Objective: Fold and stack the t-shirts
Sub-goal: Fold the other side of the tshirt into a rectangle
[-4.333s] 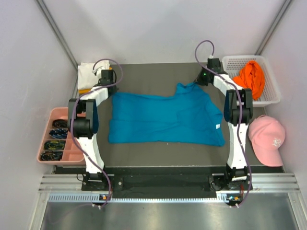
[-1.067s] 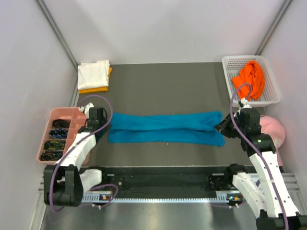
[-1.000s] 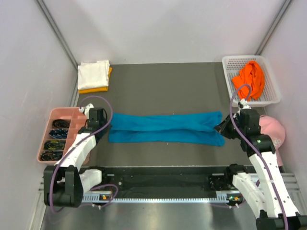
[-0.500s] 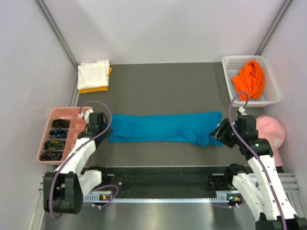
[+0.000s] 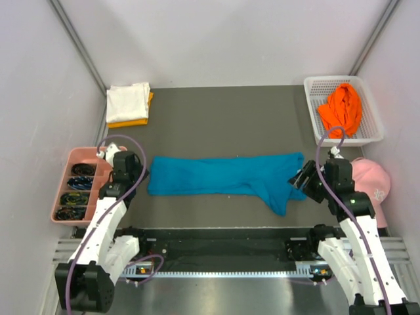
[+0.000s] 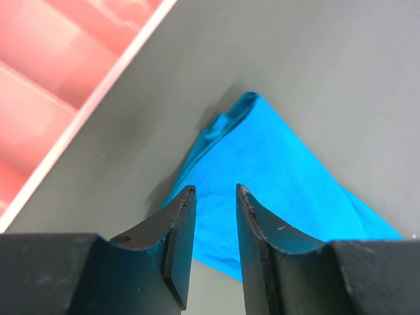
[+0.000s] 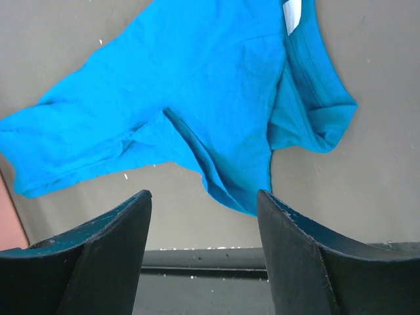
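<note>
The teal-blue t-shirt (image 5: 216,176) lies folded into a long strip across the table, its right end sagging toward the near edge. My left gripper (image 5: 144,178) hovers just off the strip's left end, and its fingers (image 6: 180,230) stand a little apart with nothing between them, above the cloth (image 6: 275,164). My right gripper (image 5: 294,183) sits at the strip's right end, wide open and empty, with the shirt (image 7: 197,98) beyond its fingertips (image 7: 141,200). A folded white t-shirt (image 5: 128,100) rests on a yellow-orange one (image 5: 131,122) at the back left. The bright orange t-shirt (image 5: 342,108) is bunched in a basket.
A white mesh basket (image 5: 310,84) stands at the back right. A pink cap (image 5: 371,182) lies by the right arm. A pink compartment tray (image 5: 77,156) holding dark cables sits at the left edge, its rim (image 6: 98,98) close to my left gripper.
Both grippers have opened and released the ends of the teal-blue shirt, then drawn back a little. The shirt's right end has slumped toward the near edge.
</note>
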`<state>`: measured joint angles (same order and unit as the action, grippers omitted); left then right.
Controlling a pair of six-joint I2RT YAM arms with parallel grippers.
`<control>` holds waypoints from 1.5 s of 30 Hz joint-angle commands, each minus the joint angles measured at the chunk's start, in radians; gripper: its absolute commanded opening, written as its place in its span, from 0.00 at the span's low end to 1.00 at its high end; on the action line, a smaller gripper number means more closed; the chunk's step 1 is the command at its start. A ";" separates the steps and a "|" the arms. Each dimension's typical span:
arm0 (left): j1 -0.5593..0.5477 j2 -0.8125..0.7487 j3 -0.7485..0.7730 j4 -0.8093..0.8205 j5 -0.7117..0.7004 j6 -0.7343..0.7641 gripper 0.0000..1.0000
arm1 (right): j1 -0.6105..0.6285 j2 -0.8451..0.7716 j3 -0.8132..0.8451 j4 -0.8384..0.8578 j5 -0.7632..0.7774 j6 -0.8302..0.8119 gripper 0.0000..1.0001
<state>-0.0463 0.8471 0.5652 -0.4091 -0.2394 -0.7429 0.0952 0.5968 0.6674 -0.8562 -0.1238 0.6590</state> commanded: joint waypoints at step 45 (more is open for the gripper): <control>-0.895 0.962 0.539 0.546 0.084 0.389 0.43 | 0.147 0.029 -0.298 0.102 0.101 0.278 0.53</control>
<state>-0.9413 1.8225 1.0790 0.0849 -0.1486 -0.3725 0.2287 0.6598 0.3809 -0.7746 -0.0586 0.8898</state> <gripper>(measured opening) 0.433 0.559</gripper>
